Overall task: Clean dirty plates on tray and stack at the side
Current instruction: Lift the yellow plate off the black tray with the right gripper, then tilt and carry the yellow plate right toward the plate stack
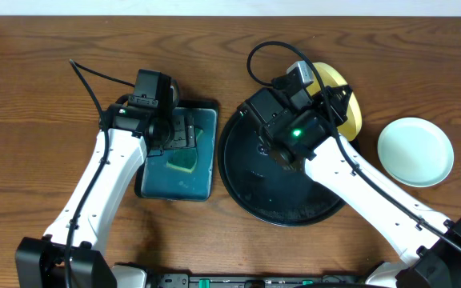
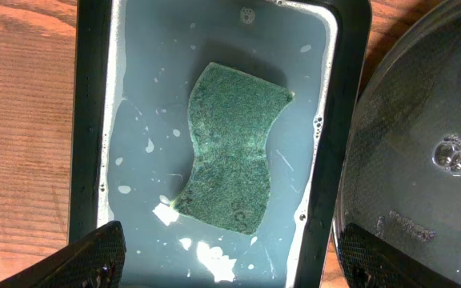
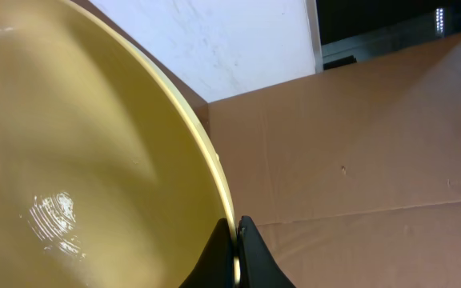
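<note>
The right gripper (image 3: 236, 246) pinched the yellow plate (image 3: 78, 152) by its rim; the left gripper (image 2: 234, 268) hung spread above the sponge (image 2: 230, 152), probably needing to grasp it for scrubbing.

The right arm (image 1: 358, 176) hides most of the yellow plate (image 1: 336, 78) near the counter's (image 1: 38, 96) far edge. The left arm (image 1: 106, 172) covers part of the teal tray (image 1: 202, 172).

nothing's actually reading as text here. the teal tray (image 2: 90, 120) is showing a tiny embossed mark (image 2: 247, 14) near its top edge, too small to make out. the black tray (image 2: 406, 120) is carrying a faint raised stamp (image 2: 406, 227) that's just blurring out too.
</note>
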